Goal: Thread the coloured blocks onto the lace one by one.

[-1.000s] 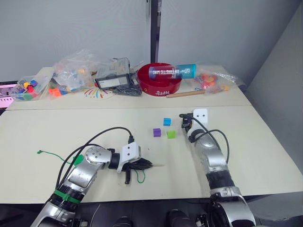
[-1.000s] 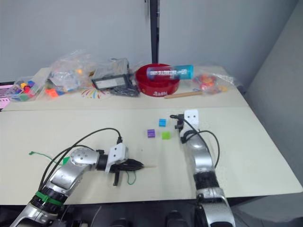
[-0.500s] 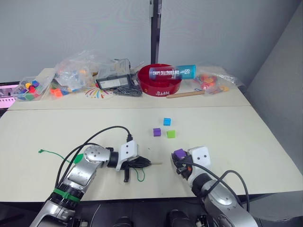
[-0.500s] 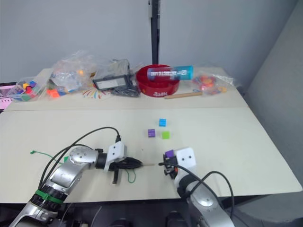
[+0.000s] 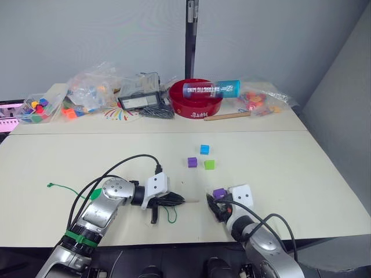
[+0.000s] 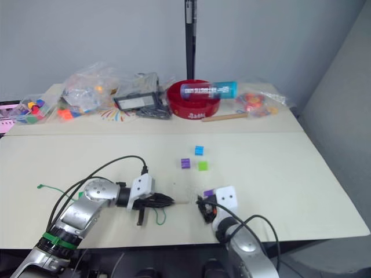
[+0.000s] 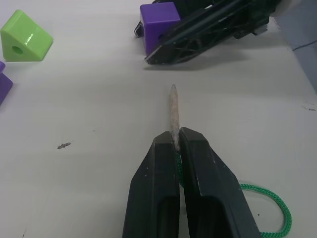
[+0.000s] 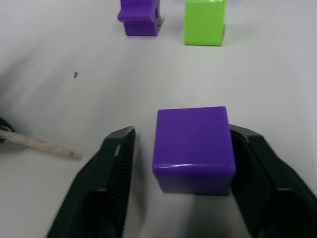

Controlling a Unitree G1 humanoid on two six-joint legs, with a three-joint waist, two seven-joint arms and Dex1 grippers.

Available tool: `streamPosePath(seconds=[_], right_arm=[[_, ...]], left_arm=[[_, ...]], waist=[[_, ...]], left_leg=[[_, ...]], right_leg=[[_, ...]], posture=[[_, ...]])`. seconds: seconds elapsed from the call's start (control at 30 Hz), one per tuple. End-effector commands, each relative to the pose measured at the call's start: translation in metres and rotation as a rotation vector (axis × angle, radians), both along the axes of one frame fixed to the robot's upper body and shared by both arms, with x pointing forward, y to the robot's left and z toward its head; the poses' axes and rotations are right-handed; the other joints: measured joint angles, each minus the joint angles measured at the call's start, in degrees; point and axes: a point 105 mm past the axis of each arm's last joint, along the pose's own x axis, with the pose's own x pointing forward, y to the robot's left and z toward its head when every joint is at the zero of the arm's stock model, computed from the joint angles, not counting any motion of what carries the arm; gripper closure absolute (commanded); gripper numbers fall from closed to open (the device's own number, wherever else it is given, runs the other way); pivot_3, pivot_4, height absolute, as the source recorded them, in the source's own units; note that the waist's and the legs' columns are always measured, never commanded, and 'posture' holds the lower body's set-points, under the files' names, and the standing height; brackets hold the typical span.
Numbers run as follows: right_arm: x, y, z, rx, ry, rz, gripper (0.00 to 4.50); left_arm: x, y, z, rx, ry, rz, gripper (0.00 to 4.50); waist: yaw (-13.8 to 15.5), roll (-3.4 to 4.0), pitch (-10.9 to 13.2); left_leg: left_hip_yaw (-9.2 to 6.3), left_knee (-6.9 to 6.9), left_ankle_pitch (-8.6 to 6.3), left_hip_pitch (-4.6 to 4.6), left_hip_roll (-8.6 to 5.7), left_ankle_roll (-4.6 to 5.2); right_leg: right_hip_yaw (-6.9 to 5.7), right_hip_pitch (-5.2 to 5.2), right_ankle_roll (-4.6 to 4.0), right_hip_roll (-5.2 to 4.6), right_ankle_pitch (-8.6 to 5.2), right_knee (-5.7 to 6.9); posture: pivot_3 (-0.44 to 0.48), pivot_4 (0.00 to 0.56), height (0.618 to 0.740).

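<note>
My left gripper (image 7: 174, 139) is shut on the lace's pale tan tip (image 7: 173, 106), which points at a purple block (image 7: 158, 17). The green lace (image 5: 171, 217) loops behind the fingers and its tail lies far to the left (image 5: 58, 187). That purple block (image 8: 193, 148) sits near the table's front edge between the fingers of my open right gripper (image 5: 216, 201). One finger touches the block and a gap shows beside the other. Farther back on the table lie a cyan block (image 5: 204, 149), a second purple block (image 5: 192, 162) and a lime green block (image 5: 209, 164).
At the back of the table stand a red bowl (image 5: 196, 101) with a blue-labelled tube (image 5: 211, 88) across it, clear bags of toys (image 5: 90, 90), a tub of small cubes (image 5: 33, 109) and a wooden stick (image 5: 226, 116). Black cables arc over both arms.
My right arm drew back from the far blocks to the front edge with a purple block, then lowered it close to the lace tip. The left gripper stayed put.
</note>
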Motion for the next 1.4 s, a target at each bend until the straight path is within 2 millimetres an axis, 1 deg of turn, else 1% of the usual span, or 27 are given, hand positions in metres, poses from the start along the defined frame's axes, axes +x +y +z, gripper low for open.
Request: streamPosePath(seconds=[0.03,0.07,0.2,0.27,0.33,0.43,0.53,0.57,0.6,0.63,0.73,0.8,0.9,0.93,1.13,1.17,1.3,1.4], right_arm=[[-0.003,-0.010,0.022,-0.020,-0.082,0.070,0.25],[-0.004,-0.013,0.028,-0.036,-0.101,0.101,0.02],[-0.009,-0.019,0.051,-0.106,-0.165,0.319,0.02],[-0.013,-0.019,0.058,-0.150,-0.159,0.526,0.02],[-0.015,-0.022,0.062,-0.171,-0.146,0.632,0.02],[-0.015,-0.026,0.057,-0.247,-0.086,0.850,0.02],[0.001,-0.031,0.054,-0.352,-0.074,0.996,0.02],[0.012,-0.035,0.050,-0.429,-0.080,1.052,0.02],[0.020,-0.038,0.046,-0.485,-0.078,1.095,0.02],[0.029,-0.041,0.043,-0.526,-0.081,1.113,0.02],[0.046,-0.045,0.041,-0.566,-0.096,1.144,0.02],[0.051,-0.046,0.039,-0.575,-0.097,1.170,0.02],[0.050,-0.048,0.033,-0.575,-0.090,1.218,0.80],[0.049,-0.048,0.032,-0.572,-0.089,1.227,1.20],[0.045,-0.045,0.027,-0.525,-0.095,1.238,3.23],[0.045,-0.043,0.027,-0.510,-0.100,1.229,3.32],[0.047,-0.035,0.029,-0.444,-0.111,1.166,3.32],[0.042,-0.026,0.027,-0.420,-0.114,1.145,3.32]], left_arm=[[0.002,0.001,0.011,-0.019,-0.042,-0.004,4.50],[0.002,0.001,0.011,-0.019,-0.043,-0.003,4.50],[0.003,0.002,0.012,-0.018,-0.045,0.006,4.50],[0.003,0.003,0.012,-0.018,-0.046,0.008,4.50],[0.003,0.003,0.012,-0.018,-0.046,0.008,4.50],[0.002,0.004,0.012,-0.018,-0.046,0.009,4.50],[0.001,0.004,0.013,-0.017,-0.048,0.008,4.50],[0.000,0.003,0.015,-0.020,-0.053,0.008,4.50],[0.000,0.003,0.016,-0.022,-0.057,0.008,4.50],[-0.001,0.002,0.018,-0.028,-0.060,0.008,4.50],[-0.005,0.000,0.021,-0.034,-0.063,0.006,4.50],[-0.006,-0.001,0.022,-0.034,-0.064,0.006,4.50],[-0.008,-0.002,0.025,-0.034,-0.069,0.011,4.50],[-0.009,-0.002,0.026,-0.033,-0.070,0.012,4.50],[-0.011,-0.004,0.028,-0.026,-0.069,0.014,4.50],[-0.011,-0.004,0.028,-0.026,-0.068,0.014,4.50],[-0.011,-0.006,0.028,-0.022,-0.066,0.012,4.50],[-0.010,-0.009,0.028,-0.023,-0.068,0.010,4.50]], waist=[[0.3,0.01,0.0],[0.4,0.00,0.0],[0.5,0.00,0.0],[0.3,0.01,0.0],[0.4,0.01,0.0],[0.4,0.00,0.1],[0.2,-0.01,0.1],[0.0,-0.01,0.1],[0.1,0.00,0.1],[0.3,0.00,0.1],[0.5,0.00,0.1],[0.7,0.02,0.1],[0.9,0.02,0.1],[0.9,0.02,0.1],[0.5,0.03,0.1],[0.5,0.03,0.1],[0.4,0.03,0.1],[0.4,0.04,0.1]], left_leg=[[0.01,0.00,0.00,-0.03,-0.02,0.00],[0.01,0.00,0.00,-0.05,-0.04,0.00],[0.02,0.01,0.00,-0.07,-0.05,0.00],[0.00,0.01,-0.01,-0.04,-0.02,0.01],[0.02,0.01,-0.01,-0.02,-0.04,0.01],[0.00,0.01,-0.01,-0.02,-0.04,0.03],[0.05,0.04,-0.01,-0.03,-0.04,0.03],[0.07,0.05,-0.01,-0.02,-0.04,0.02],[0.07,0.05,-0.01,0.01,-0.02,0.03],[0.06,0.06,-0.01,0.00,-0.02,0.03],[0.05,0.06,-0.02,-0.03,-0.02,0.04],[0.06,0.06,-0.02,-0.09,-0.05,0.04],[0.06,0.06,-0.03,-0.10,-0.08,0.06],[0.06,0.06,-0.04,-0.10,-0.09,0.06],[0.07,0.06,-0.04,-0.05,-0.08,0.07],[0.07,0.06,-0.04,-0.03,-0.08,0.07],[0.07,0.06,-0.04,0.00,-0.08,0.07],[0.07,0.06,-0.04,0.00,-0.07,0.07]], right_leg=[[0.00,-0.01,0.01,-0.02,0.00,-0.01],[0.00,-0.03,0.02,-0.04,0.00,-0.02],[-0.01,-0.02,0.03,-0.05,-0.01,-0.06],[-0.02,0.00,0.03,-0.01,-0.01,-0.05],[0.01,0.02,0.03,-0.02,-0.01,-0.05],[-0.01,0.04,0.03,0.00,-0.01,-0.06],[0.01,0.05,0.03,-0.02,0.01,-0.10],[0.02,0.04,0.03,-0.02,0.02,-0.10],[0.02,0.04,0.02,-0.01,0.03,-0.09],[0.01,0.04,0.02,0.00,0.03,-0.08],[-0.01,0.01,0.03,-0.02,0.02,-0.08],[0.00,-0.02,0.04,-0.07,0.03,-0.12],[-0.01,-0.02,0.07,-0.13,0.05,-0.10],[-0.01,-0.02,0.07,-0.14,0.06,-0.10],[0.00,-0.01,0.07,-0.13,0.06,-0.06],[0.00,0.00,0.07,-0.13,0.06,-0.05],[0.01,0.01,0.07,-0.11,0.06,-0.01],[0.02,0.00,0.06,-0.11,0.06,0.01]], posture=[[0.000,0.150,0.731],[0.000,0.150,0.731],[0.000,0.150,0.731],[0.000,0.150,0.731],[0.000,0.150,0.731],[0.000,0.150,0.731],[0.000,0.150,0.731],[0.000,0.150,0.731],[0.000,0.150,0.731],[0.000,0.150,0.731],[0.000,0.150,0.731],[0.000,0.150,0.731],[0.000,0.150,0.731],[0.000,0.150,0.731],[0.000,0.150,0.731],[0.000,0.150,0.731],[0.000,0.150,0.731],[0.000,0.150,0.731]])
